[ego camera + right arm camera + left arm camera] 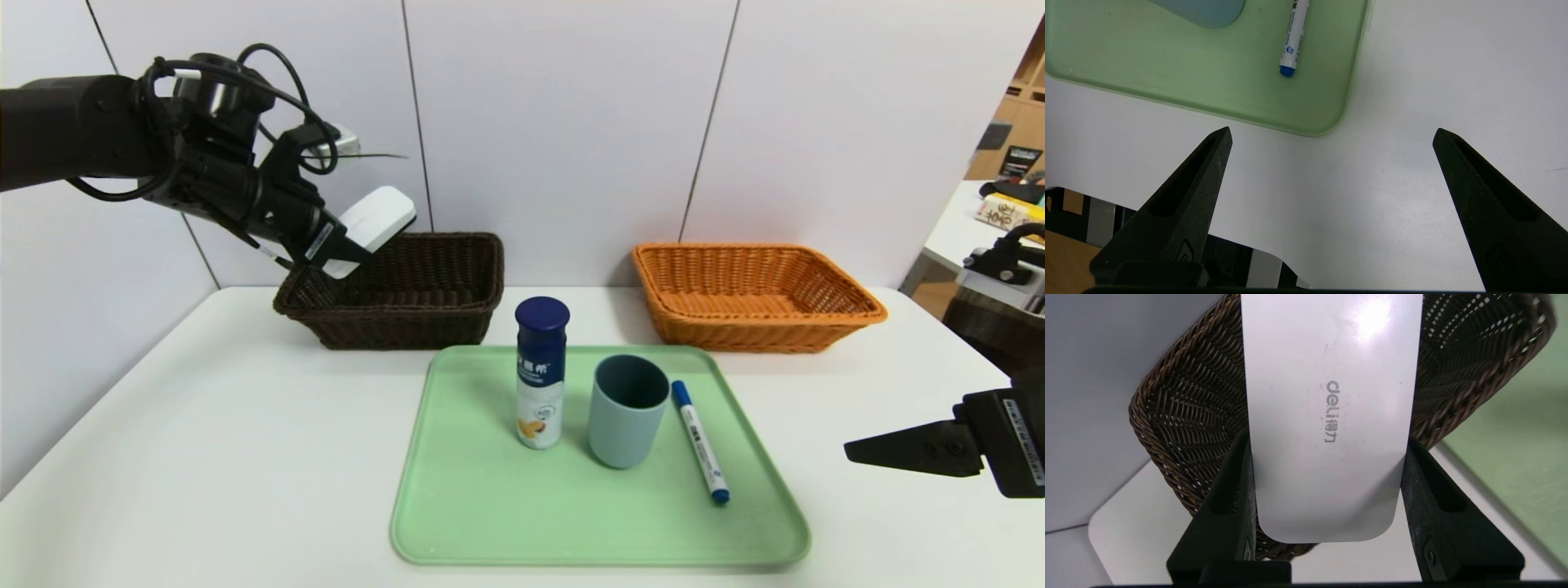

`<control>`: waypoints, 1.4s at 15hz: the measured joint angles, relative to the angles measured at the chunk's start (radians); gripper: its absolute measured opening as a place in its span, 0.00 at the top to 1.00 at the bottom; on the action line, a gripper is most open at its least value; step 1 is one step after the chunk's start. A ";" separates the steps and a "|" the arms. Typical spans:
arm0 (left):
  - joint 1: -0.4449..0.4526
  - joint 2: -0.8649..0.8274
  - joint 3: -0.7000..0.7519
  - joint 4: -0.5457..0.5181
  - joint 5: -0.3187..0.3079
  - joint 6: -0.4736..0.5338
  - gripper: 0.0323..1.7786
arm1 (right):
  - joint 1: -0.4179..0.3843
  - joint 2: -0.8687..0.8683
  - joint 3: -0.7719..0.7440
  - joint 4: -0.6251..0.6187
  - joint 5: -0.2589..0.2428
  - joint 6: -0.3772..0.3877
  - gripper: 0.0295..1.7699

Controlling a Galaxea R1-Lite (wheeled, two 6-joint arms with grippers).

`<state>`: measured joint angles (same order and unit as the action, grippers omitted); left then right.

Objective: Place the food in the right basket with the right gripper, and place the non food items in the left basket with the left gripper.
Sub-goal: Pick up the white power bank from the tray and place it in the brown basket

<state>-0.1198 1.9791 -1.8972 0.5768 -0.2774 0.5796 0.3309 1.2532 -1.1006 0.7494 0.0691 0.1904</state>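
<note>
White tabletop (204, 457) carries a green tray (490, 523), with the dark brown basket (424, 306) and the orange basket (759, 314) behind it. Up over the brown basket's left end, the left hand (347, 249) clamps the white case (371, 224) by its long edges, tilted above the rim. On the tray stand the bottle (540, 384) and grey-blue cup (627, 410), marker (700, 441) lying beside. Right hand (1331, 139) hangs spread wide and empty off the tray's right corner.

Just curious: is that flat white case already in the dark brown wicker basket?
Not yet. The left tool holds the flat white case above the dark brown wicker basket's rim.
</note>
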 joint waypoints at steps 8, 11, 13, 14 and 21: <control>0.036 0.088 -0.031 -0.073 -0.069 0.217 0.45 | 0.000 -0.014 0.008 -0.001 0.000 0.000 0.04; 0.035 0.116 -0.039 -0.080 -0.069 0.320 0.45 | -0.001 -0.016 0.019 0.000 -0.002 -0.001 0.04; 0.035 0.134 -0.040 -0.105 -0.069 0.368 0.45 | -0.003 -0.019 0.025 -0.001 -0.002 -0.001 0.04; 0.035 0.141 -0.040 -0.109 -0.069 0.383 0.45 | -0.003 -0.020 0.027 -0.001 -0.002 -0.002 0.04; 0.032 0.171 -0.040 -0.111 -0.069 0.393 0.39 | -0.005 -0.023 0.039 -0.001 -0.002 0.001 0.04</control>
<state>-0.0879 2.1500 -1.9372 0.4655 -0.3464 0.9726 0.3262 1.2306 -1.0617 0.7479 0.0668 0.1913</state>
